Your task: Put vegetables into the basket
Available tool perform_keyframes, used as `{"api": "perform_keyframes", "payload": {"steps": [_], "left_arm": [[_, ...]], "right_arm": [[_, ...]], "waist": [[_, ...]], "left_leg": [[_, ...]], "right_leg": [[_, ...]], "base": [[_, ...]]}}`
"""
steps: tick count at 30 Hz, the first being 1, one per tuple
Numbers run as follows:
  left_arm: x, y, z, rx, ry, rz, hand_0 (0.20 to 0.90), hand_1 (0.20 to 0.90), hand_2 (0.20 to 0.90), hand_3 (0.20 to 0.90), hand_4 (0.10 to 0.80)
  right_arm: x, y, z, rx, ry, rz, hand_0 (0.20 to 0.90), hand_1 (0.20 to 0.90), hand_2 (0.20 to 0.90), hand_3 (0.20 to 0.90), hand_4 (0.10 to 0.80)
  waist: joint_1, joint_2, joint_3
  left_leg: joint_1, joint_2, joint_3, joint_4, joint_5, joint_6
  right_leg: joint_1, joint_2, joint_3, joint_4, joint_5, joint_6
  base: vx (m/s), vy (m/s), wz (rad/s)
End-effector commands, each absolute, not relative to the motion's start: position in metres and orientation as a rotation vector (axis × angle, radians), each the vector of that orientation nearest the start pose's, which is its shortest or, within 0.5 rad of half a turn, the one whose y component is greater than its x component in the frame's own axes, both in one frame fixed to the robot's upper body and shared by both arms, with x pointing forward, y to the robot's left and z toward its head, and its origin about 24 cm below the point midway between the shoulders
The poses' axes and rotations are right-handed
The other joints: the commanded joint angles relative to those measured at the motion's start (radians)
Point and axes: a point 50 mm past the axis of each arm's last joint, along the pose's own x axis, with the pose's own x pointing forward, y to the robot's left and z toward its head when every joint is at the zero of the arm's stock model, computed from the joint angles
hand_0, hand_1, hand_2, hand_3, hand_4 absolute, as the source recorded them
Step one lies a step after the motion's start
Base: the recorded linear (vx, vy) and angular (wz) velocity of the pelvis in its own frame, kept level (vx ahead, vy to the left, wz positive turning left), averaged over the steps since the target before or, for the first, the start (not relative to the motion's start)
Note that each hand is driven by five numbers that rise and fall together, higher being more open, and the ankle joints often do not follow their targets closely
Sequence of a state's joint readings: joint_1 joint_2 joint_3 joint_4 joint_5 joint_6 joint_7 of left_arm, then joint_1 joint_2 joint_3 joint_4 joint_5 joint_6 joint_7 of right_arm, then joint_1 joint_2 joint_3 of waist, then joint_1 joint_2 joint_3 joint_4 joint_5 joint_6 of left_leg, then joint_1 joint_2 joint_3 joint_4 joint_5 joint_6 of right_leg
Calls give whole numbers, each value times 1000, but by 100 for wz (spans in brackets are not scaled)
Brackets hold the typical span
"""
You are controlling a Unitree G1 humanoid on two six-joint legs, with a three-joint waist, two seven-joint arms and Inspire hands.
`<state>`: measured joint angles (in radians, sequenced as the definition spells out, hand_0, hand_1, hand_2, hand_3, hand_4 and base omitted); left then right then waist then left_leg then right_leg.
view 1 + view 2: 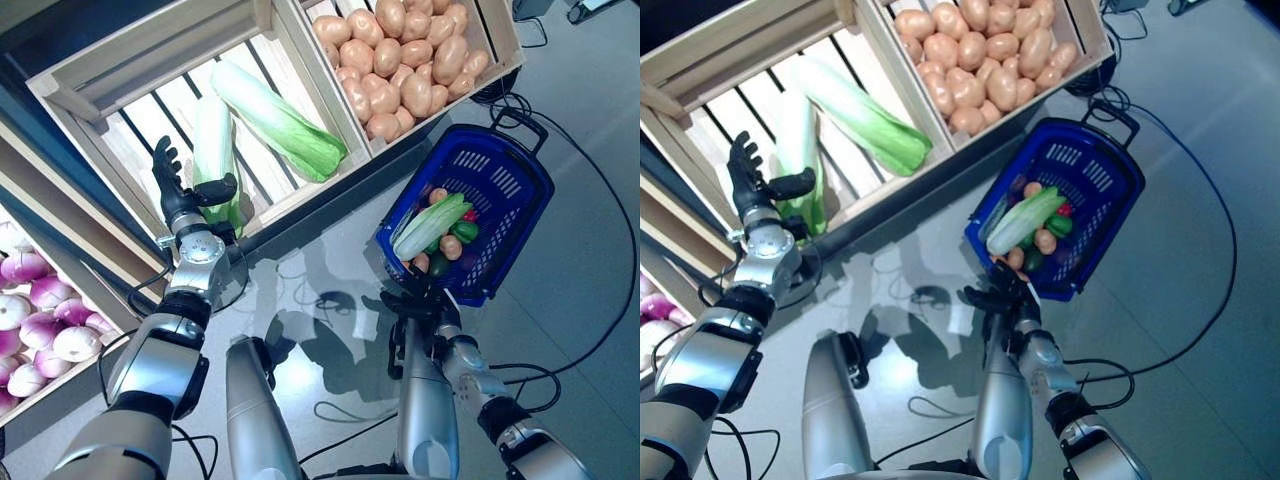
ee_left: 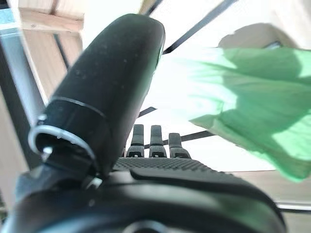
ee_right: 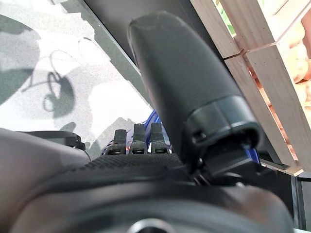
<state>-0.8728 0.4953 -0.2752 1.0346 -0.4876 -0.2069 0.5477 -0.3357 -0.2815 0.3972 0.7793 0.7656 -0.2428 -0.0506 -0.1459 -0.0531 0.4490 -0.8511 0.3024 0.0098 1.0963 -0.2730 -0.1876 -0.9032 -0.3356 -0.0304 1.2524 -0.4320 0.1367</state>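
Step in hand: reaching for the next vegetable. Left hand [image 1: 183,195] is at the slatted crate [image 1: 120,75], fingers straight and spread, thumb out, just beside the nearer cabbage [image 1: 214,150] — nothing held. Next move, as I judge it: curl round that stalk and carry it across to the blue basket [image 1: 520,215].

Right hand [image 1: 425,305] is by the basket's near rim; it grips nothing.

Count: two cabbages in the crate — second one [image 1: 280,120] lies diagonal; one cabbage [image 1: 430,228] already in the basket (with smaller vegetables, too jumbled to count).
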Motion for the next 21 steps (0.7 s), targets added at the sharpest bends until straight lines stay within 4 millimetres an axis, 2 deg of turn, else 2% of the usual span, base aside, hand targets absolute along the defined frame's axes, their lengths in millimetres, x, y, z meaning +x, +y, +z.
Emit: {"api": "perform_keyframes", "payload": {"steps": [1,6,11,15,21], "left_arm": [[386,289,172,167,-127,649,900,900,900,900,800],[388,292,163,114,-38,588,900,900,900,900,800],[389,296,164,112,3,518,900,900,900,900,800],[387,306,168,125,26,560,900,900,900,900,800],[389,307,175,160,27,574,900,900,900,900,800]], "right_arm": [[273,-188,-41,305,325,-74,900,900,900,900,800],[286,-183,-23,325,270,-69,900,900,900,900,800],[297,-183,-7,352,229,-78,900,900,900,900,800],[306,-187,6,368,193,-91,900,900,900,900,800],[316,-194,19,380,163,-119,900,900,900,900,800]], "waist": [[-11,12,-27],[-16,9,-6],[-21,3,9],[-25,-3,28],[-22,-7,38]], "left_leg": [[10,-3,66,73,-151,74],[-37,6,61,108,-154,71],[-100,17,49,157,-160,65],[-176,24,33,208,-164,64],[-248,29,10,262,-168,62]], "right_leg": [[23,3,-10,-68,37,-26],[-22,-3,-6,-36,39,-24],[-83,-6,-1,10,38,-23],[-157,-9,4,67,34,-23],[-226,-14,11,124,31,-22]], "base": [[0,0,0],[0,0,0],[-15,-7,-1],[-62,-38,-2],[-24,-38,-6]]}}
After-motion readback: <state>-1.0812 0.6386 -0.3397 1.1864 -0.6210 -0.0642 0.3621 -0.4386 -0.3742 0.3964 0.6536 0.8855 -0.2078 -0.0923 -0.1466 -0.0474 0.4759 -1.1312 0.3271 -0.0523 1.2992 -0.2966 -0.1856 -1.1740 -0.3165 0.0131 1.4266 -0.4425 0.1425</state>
